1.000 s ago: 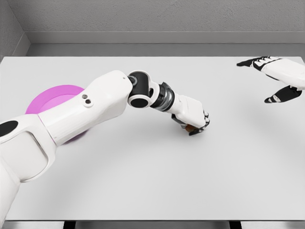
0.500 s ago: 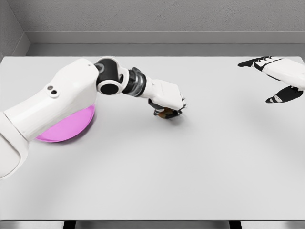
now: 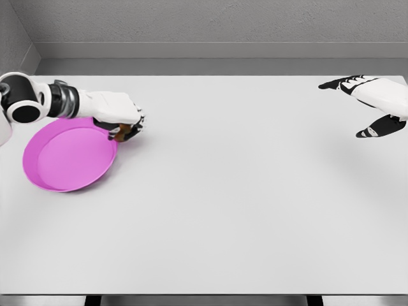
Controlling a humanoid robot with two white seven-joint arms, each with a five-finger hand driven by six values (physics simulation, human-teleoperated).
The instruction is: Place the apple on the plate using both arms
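A smooth, matte white rectangular table (image 3: 242, 210) fills the head view, with its near edge along the bottom and its far edge meeting a grey textured wall (image 3: 210, 22). The broad middle and near portions of the tabletop lie open between the two arms. One round, shallow magenta plate (image 3: 60, 162) with a raised rim sits near the table's left edge. One white left hand (image 3: 118, 115), on a jointed arm with a black and metal-grey wrist, enters from the left and sits at the plate's far right rim. Its fingers are curled down and clamped around one small brownish-red apple (image 3: 125, 132), of which only a sliver shows beneath the palm. The apple lies just at the plate's rim; whether it is over the rim or just beside it cannot be told. One white right hand with black fingertips (image 3: 373, 102) shows near the table's far right corner, well apart from the plate, fingers spread and holding nothing.
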